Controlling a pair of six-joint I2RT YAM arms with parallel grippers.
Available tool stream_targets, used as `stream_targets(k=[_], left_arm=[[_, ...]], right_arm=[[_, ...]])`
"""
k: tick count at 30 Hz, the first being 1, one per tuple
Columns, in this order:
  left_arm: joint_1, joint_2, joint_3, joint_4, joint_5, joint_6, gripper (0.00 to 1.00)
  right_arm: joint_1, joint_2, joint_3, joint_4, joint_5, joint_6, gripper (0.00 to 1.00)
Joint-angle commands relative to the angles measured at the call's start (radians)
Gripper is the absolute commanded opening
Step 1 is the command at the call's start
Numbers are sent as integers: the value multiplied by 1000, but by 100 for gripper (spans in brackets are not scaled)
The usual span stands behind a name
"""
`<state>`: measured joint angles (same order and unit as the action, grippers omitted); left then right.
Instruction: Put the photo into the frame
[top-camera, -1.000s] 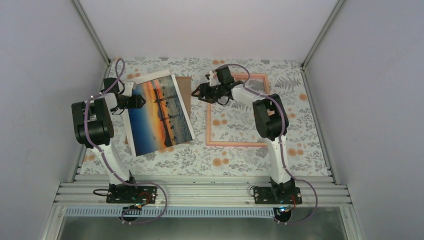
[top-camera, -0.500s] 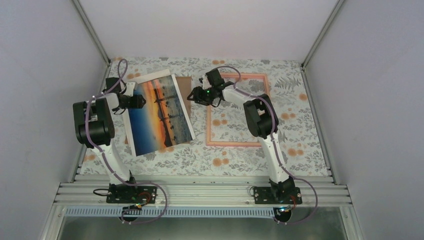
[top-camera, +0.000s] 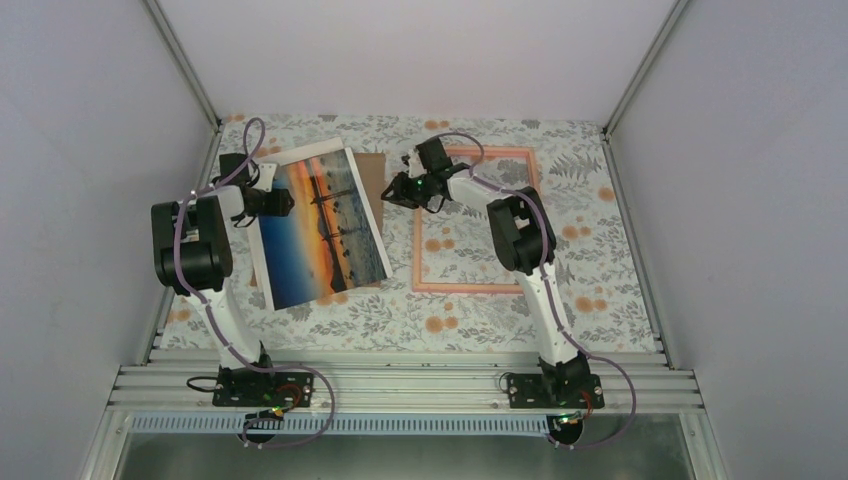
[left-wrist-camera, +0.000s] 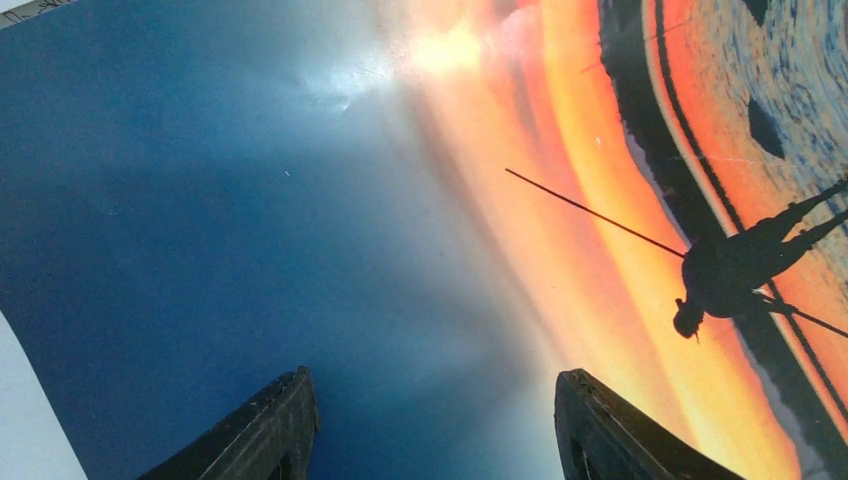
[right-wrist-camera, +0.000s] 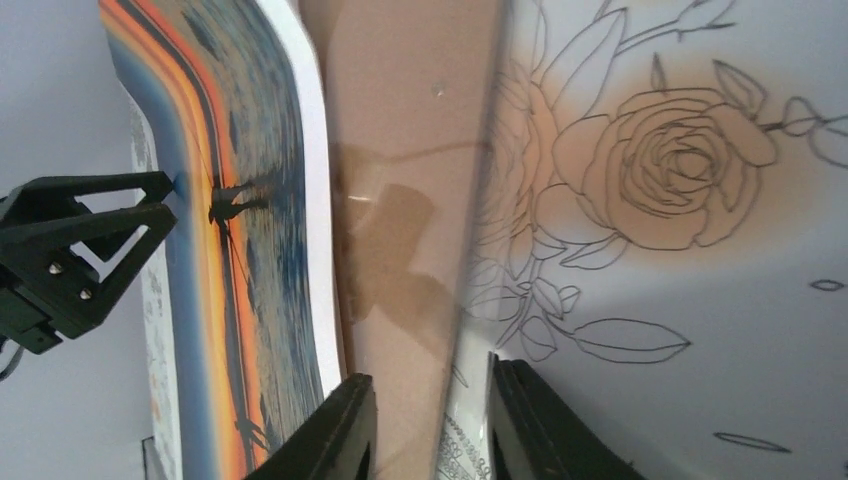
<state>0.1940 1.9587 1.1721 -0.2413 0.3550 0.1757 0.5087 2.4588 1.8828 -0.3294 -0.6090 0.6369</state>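
The photo (top-camera: 320, 225), an orange sunset print with a white border, lies at the left on a brown cardboard board (top-camera: 372, 178). In the left wrist view the photo (left-wrist-camera: 400, 200) fills the picture. My left gripper (top-camera: 286, 203) stands open over its blue left part, nothing between the fingers (left-wrist-camera: 265, 430). The pink frame (top-camera: 470, 288) lies flat to the right, with only tablecloth inside it. My right gripper (top-camera: 393, 190) is at the board's right edge. Its jaws stand narrow but apart, astride the bare strip of board (right-wrist-camera: 420, 300) beside the photo's border.
A floral tablecloth (top-camera: 560, 300) covers the table. Grey walls (top-camera: 90, 150) close in the left, right and back. An aluminium rail (top-camera: 400, 385) with both arm bases runs along the near edge. The left gripper's finger (right-wrist-camera: 90, 240) shows in the right wrist view.
My right gripper has come down at the board's right edge, and its jaws have narrowed. The left gripper has stayed over the photo.
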Motion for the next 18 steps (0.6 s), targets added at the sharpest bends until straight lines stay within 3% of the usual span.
stream_targets(k=[1, 6, 18], left_arm=[[-18, 70, -52, -119, -2, 1, 60], [-22, 77, -44, -122, 4, 3, 59], [-31, 78, -39, -125, 7, 8, 57]], right_arm=[[3, 119, -49, -88, 25, 24, 27], [-7, 107, -15, -14, -65, 32, 15], [-6, -47, -171, 324, -253, 140, 14]])
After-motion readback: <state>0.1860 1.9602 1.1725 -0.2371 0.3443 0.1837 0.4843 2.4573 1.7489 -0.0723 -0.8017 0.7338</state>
